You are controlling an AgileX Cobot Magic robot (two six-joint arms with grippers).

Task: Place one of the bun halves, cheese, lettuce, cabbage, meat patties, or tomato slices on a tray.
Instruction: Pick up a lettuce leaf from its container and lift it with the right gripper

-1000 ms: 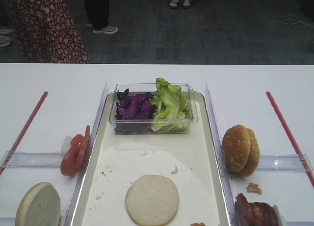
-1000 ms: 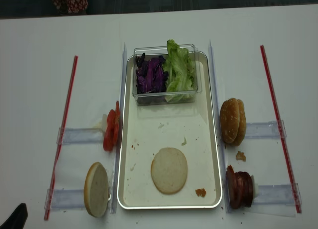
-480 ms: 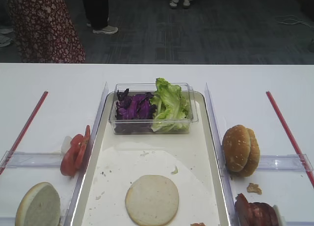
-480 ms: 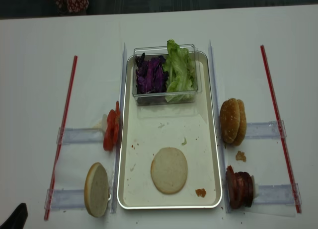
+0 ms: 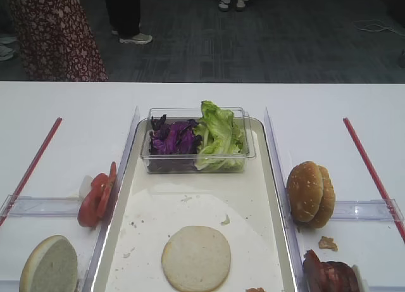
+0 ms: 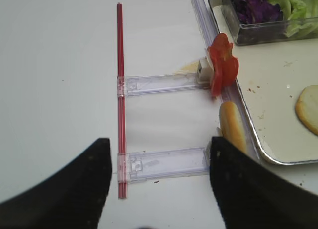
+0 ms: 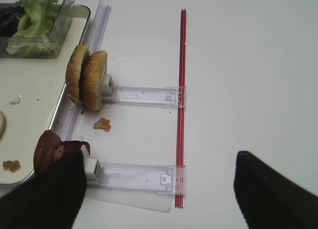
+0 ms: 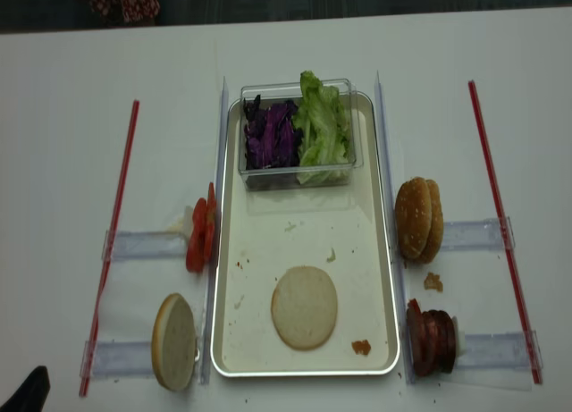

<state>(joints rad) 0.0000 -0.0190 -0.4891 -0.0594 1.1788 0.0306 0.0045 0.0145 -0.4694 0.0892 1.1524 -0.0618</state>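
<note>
The tray (image 8: 386,251) sits mid-table (image 8: 71,117), long sides flanked by clear rails (image 8: 221,144), and its near half offers broad bare liner around one bun half (image 8: 304,306) lying cut face up near the front rim. At the far end a clear tub (image 8: 298,175) spans almost the tray's full width, cabbage (image 8: 271,135) on the left of it, lettuce (image 8: 322,130) on the right, leaves poking above the wall. Off the left rail, tomato slices (image 8: 200,238) stand on edge against a clear holder, and nearer the front another bun half (image 8: 173,340) stands upright, cream face showing. Off the right rail two crusted bun halves (image 8: 418,219) stand side by side, a crumb (image 8: 433,281) lies on the table below them, and the patties (image 8: 429,337) stand stacked on edge just beside the tray's front corner. Red strips (image 8: 493,206) run down both outer sides, with open white table beyond. Right pincer (image 7: 154,194): two dark fingers (image 7: 44,194) spread wide, nothing between them, the left one passing in front of the patties, though contact cannot be told. Left pincer (image 6: 156,184): fingers wide apart too, empty, hovering over the holder beside the upright bun. Against the frame a second ago, every food item sits in the same spot; only the dark tip at the front-left corner looks marginally lower.
</note>
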